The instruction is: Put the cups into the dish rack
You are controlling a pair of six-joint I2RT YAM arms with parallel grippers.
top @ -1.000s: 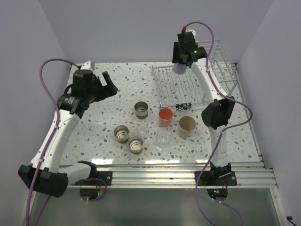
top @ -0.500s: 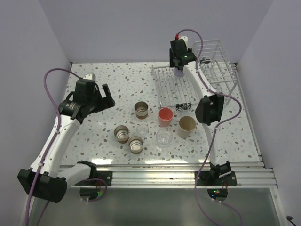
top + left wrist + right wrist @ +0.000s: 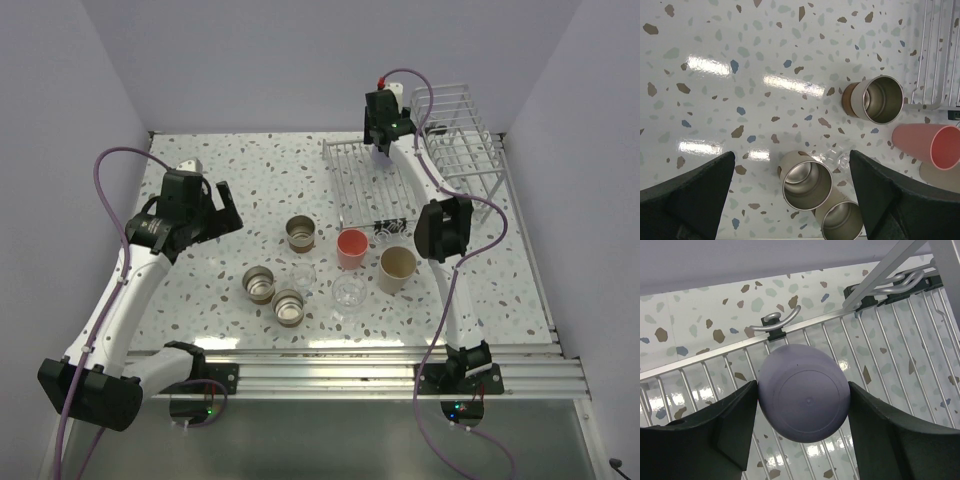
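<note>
My right gripper [image 3: 385, 138] [image 3: 804, 400] is shut on the lavender cup [image 3: 804, 399]. It holds the cup base-up, just over the far edge of the dish rack's flat grid [image 3: 378, 190] [image 3: 880, 340]. My left gripper [image 3: 216, 204] [image 3: 792, 156] is open and empty, hovering above the table left of the cups. Three metallic cups [image 3: 300, 233] [image 3: 259, 284] [image 3: 290, 307] stand upright on the table. With them are three clear cups [image 3: 303, 275] [image 3: 348, 292], the coral-red cup [image 3: 351, 249] and the beige cup [image 3: 396, 269]. The left wrist view shows metallic cups [image 3: 880, 99] [image 3: 807, 186] below the open fingers.
The rack's taller cage part [image 3: 465, 140] stands at the far right by the wall. Lavender walls close in the table on three sides. The arm bases and a metal rail [image 3: 380, 375] run along the near edge.
My right gripper has lowered the lavender cup over the rack's flat grid. My left gripper has dropped slightly and turned toward the cups.
</note>
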